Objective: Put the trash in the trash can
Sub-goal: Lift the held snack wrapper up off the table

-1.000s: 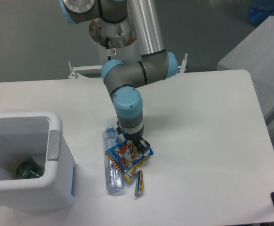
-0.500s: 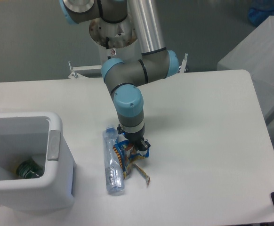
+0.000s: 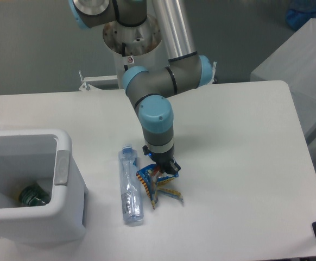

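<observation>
End effector point(image 3: 164, 169) at frame centre, clenched on the wrapper point(image 3: 157, 185) (crumpled); bottle point(image 3: 130, 185) just left, bin point(image 3: 60, 163) lower left.

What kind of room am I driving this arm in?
Likely a robotics lab or test cell: a bare white table, a grey floor behind it, and the arm's base bolted at the table's far edge. No household furnishings show.

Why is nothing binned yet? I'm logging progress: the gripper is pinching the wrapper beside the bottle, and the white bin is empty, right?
Not quite. The camera view shows the gripper pinching the snack wrapper beside the clear bottle, but the white bin isn't empty: a green item lies inside.
</observation>
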`<state>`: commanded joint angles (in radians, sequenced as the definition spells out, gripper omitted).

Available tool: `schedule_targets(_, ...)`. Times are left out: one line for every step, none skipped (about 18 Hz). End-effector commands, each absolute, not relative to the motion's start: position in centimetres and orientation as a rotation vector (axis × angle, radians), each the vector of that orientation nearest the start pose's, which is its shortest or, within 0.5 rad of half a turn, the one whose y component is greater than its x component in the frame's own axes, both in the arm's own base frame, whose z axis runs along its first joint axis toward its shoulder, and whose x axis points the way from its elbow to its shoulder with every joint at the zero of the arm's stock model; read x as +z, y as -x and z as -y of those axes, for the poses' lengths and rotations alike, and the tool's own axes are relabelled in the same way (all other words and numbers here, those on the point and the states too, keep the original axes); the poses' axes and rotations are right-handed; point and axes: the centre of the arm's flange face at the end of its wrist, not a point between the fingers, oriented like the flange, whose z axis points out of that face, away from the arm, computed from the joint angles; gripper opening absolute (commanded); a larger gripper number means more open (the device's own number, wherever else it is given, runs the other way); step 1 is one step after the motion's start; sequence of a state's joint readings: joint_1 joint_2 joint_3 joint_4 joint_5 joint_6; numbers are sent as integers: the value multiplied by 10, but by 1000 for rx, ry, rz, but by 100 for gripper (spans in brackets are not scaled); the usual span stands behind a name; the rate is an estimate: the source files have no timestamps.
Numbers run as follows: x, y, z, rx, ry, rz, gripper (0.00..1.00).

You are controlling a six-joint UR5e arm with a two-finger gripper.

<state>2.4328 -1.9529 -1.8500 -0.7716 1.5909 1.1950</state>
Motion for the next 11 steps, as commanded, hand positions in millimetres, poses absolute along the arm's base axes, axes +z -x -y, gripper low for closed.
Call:
schedule_targets(239,359,-475,189,3011,-486,10)
schedule_targets(246,364,-471,176,2979,-457,9)
schedule_targets(256,368,-469,174,2944,-436,9)
schedule_targets(265,369,-467,173,2919,-408,9)
schedule_targets(276,372,-465,178,2892,-358,9)
schedule_targets(289,376,-469,178,2859,-297,9)
schedule_targets(303,378,-476,176,2821,-228,9)
schedule_targets(318,381,-481,169,2783,-139,9)
schedule_targets(337,383,-487,160,2733,-52,9)
schedule_targets(355,385,-494,138,2680,25,9)
schedule_targets(377,386,-499,124,2624,93,9)
